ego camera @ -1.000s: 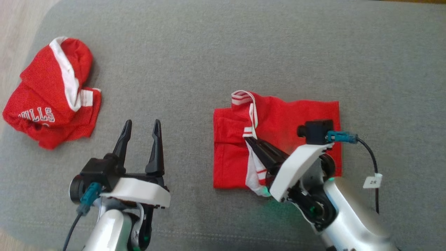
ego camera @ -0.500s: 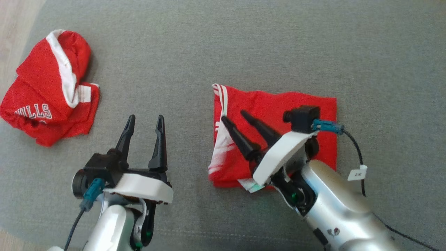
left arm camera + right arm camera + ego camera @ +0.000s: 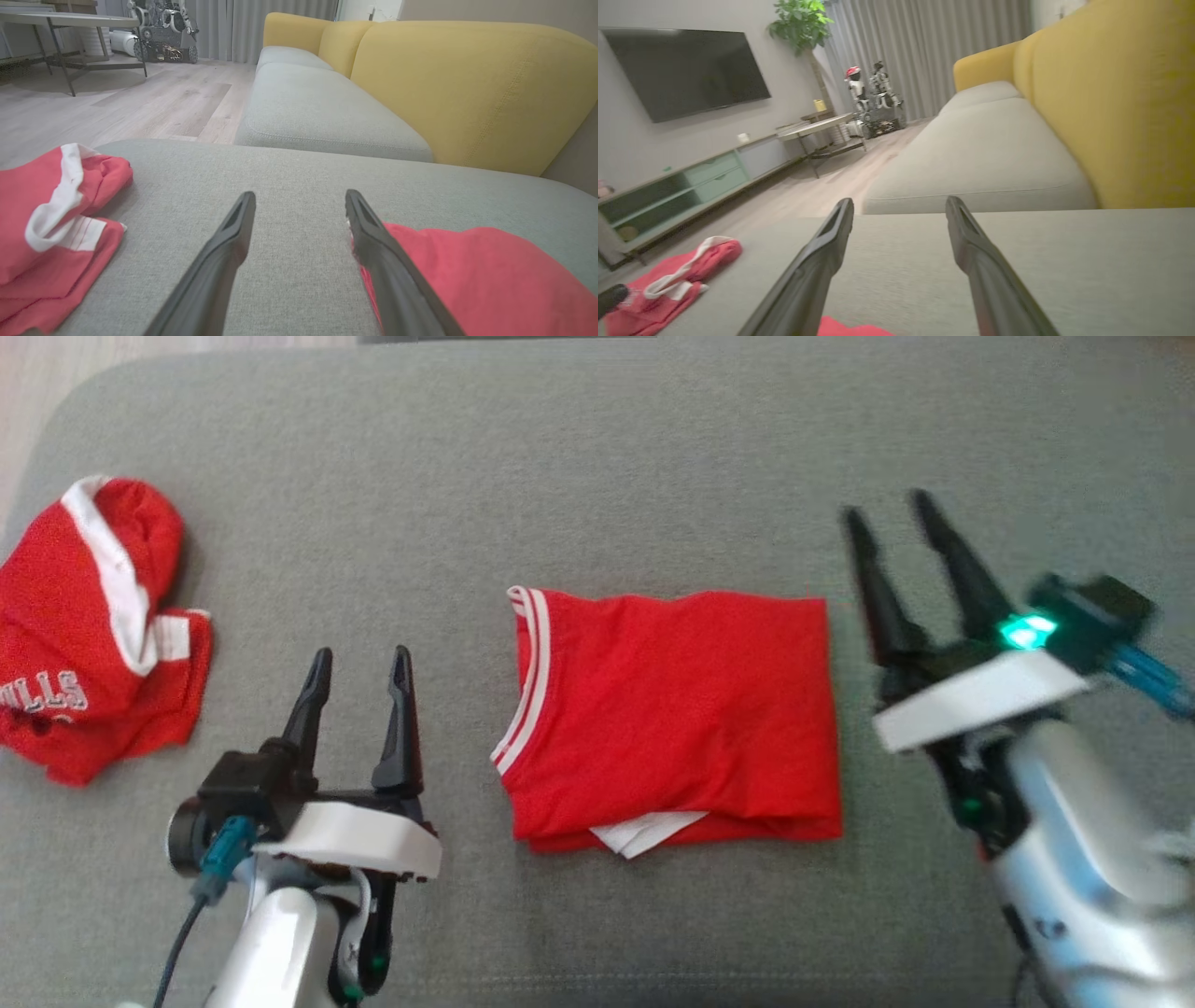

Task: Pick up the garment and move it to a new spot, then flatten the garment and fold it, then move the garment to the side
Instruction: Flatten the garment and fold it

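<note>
Lying folded between your left gripper (image 3: 361, 653) and right gripper (image 3: 885, 506), both spread apart and empty, the garment (image 3: 672, 709) could unfold if you pinch only its top layer when moving it aside.

We hold both pale forearms low at the near edge, our left gripper (image 3: 360, 656) at near left with its two dark fingers spread and pointing far, our right gripper (image 3: 885, 506) further out on the right, fingers likewise parted and leaning slightly left.
</note>
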Tool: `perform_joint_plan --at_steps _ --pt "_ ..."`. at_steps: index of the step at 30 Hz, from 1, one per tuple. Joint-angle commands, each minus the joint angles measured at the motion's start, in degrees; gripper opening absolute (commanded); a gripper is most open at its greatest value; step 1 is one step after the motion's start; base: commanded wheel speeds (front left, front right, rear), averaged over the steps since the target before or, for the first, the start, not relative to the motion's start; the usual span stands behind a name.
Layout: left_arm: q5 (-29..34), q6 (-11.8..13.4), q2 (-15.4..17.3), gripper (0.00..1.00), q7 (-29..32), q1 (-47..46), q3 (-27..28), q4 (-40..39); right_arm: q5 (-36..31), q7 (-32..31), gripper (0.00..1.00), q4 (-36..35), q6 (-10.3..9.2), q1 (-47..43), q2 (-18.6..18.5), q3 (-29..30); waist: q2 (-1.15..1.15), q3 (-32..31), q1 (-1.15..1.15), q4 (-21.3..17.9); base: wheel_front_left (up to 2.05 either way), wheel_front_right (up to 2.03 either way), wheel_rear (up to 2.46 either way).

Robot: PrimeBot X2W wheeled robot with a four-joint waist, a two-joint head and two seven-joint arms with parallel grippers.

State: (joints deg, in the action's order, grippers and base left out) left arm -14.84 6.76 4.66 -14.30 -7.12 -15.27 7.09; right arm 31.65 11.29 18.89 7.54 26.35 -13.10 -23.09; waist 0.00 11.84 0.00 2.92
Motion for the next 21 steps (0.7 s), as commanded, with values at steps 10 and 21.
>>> perform_joint_plan --at_steps 10,21 --pt "0.29 1.15 2.79 1.00 -0.58 1.04 3.80 -2.62 -12.30 -6.35 1.00 -15.61 -0.05 -14.90 -0.20 16.05 0.00 -2.78 0.00 -2.87 0.00 0.00 0.00" --pt "-0.15 2.15 4.23 1.00 0.74 5.90 3.99 -4.01 -17.63 -12.02 1.00 -24.74 -0.05 -24.51 2.98 19.84 0.00 -7.57 0.00 -2.81 0.00 0.00 0.00"
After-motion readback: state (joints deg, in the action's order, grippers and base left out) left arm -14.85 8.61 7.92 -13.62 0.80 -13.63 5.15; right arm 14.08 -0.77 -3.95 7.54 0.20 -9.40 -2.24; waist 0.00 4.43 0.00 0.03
